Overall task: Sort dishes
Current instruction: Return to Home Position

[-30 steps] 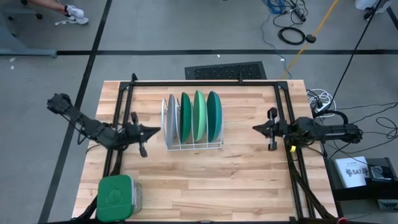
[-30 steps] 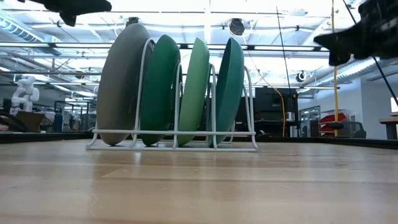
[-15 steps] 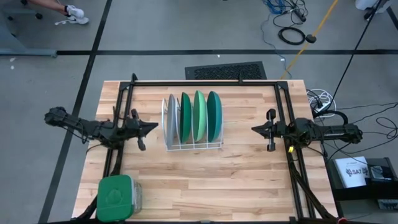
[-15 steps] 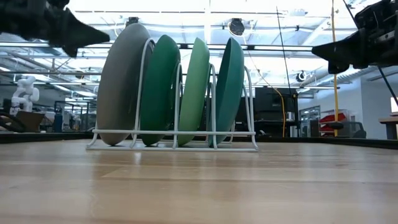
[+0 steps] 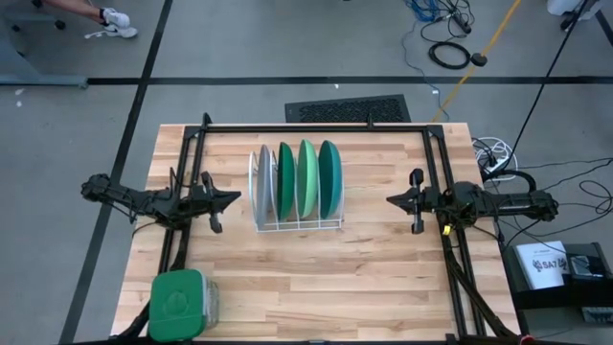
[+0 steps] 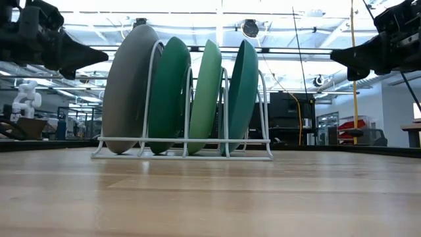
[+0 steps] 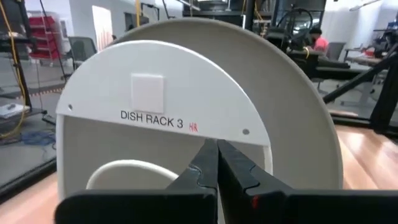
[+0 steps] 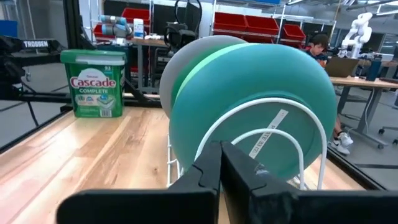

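High view: grey plate (image 5: 264,182), dark green plate (image 5: 286,177), mint plate (image 5: 306,177), teal plate (image 5: 329,177) upright in wire rack (image 5: 297,227), mid-table. Either side: left gripper (image 5: 237,198) & right gripper (image 5: 391,199), pincers together, empty. Homing: pull back level, w/o nudging rack.

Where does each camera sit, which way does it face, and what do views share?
High: overhead, straight down on the table; both arms show, left gripper and right gripper flanking the rack.
Low: table height, level at the rack; both grippers in upper corners.
Left wrist: behind that shut gripper, facing the grey plate.
Right wrist: behind that shut gripper, facing the teal plate.
Shared: all see the rack.
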`<action>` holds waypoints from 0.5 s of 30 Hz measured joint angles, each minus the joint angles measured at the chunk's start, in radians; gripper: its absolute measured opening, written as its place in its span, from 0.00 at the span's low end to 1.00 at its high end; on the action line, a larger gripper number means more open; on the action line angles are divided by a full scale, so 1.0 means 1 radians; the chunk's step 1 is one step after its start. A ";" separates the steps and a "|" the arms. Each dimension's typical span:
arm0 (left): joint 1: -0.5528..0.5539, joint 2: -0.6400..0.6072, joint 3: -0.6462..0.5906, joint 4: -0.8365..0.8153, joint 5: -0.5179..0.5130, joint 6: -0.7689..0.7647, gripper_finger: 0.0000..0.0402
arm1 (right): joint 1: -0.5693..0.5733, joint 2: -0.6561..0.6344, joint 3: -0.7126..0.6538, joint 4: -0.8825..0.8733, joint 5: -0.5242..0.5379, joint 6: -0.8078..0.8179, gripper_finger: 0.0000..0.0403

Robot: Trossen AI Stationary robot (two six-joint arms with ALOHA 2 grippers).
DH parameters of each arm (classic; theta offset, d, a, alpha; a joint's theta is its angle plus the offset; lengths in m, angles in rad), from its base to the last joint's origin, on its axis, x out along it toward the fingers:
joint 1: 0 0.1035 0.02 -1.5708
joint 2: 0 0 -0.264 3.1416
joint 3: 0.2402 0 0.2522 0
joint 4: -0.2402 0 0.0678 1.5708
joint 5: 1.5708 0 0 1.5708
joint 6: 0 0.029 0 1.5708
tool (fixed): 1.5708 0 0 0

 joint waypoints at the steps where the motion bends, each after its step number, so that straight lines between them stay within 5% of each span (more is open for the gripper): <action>1: 0.000 -0.003 0.000 0.000 0.000 0.010 0.00 | 0.000 0.000 0.000 -0.001 -0.002 0.002 0.00; 15: 0.000 0.036 0.000 -0.002 -0.003 -0.025 0.00 | 0.000 0.005 0.000 -0.007 -0.020 0.072 0.00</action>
